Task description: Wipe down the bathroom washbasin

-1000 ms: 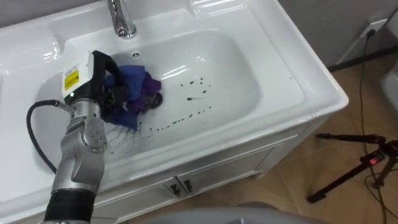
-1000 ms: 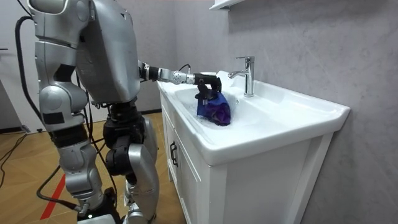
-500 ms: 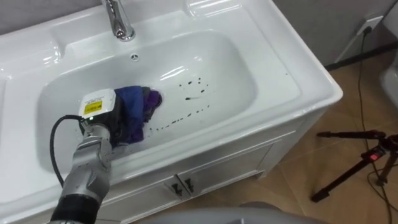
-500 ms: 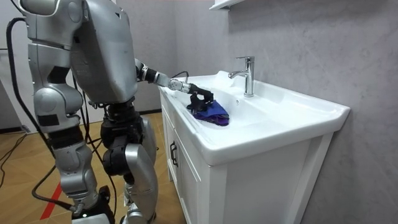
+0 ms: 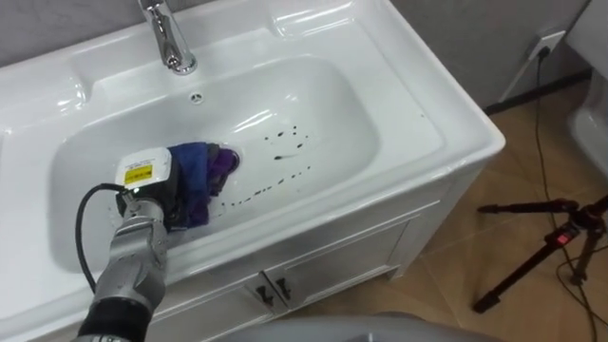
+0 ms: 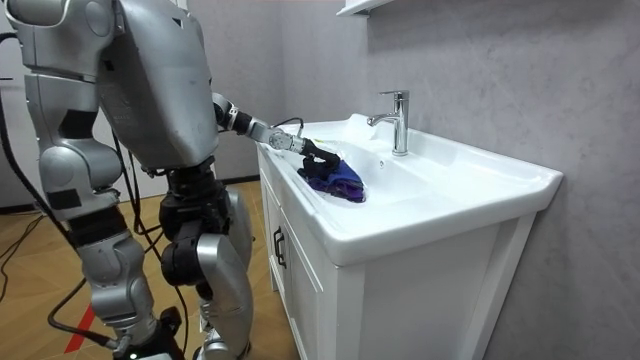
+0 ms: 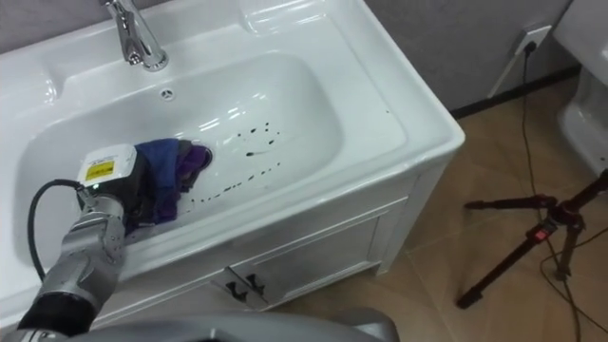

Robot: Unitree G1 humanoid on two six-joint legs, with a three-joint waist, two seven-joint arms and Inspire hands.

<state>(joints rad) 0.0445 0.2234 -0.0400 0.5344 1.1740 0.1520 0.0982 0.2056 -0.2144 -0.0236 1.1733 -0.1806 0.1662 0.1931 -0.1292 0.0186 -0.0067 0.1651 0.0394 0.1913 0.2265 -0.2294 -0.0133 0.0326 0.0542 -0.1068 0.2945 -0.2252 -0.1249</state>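
A blue and purple cloth lies bunched on the floor of the white basin, left of its middle. My left hand rests on the cloth's left end, shut on it, back of the hand up. In the room view the same hand holds the cloth low inside the basin. Dark specks and a dotted dark trail mark the basin floor to the right of the cloth. My right arm hangs at my side, its hand low at the room view's bottom edge.
A chrome faucet stands behind the basin, with a small overflow hole below it. Cabinet doors with handles are under the front rim. A black tripod and cables lie on the wooden floor to my right.
My left hand came down from a raised hold and lowered the cloth onto the basin floor toward the near side. The head view has shifted slightly.
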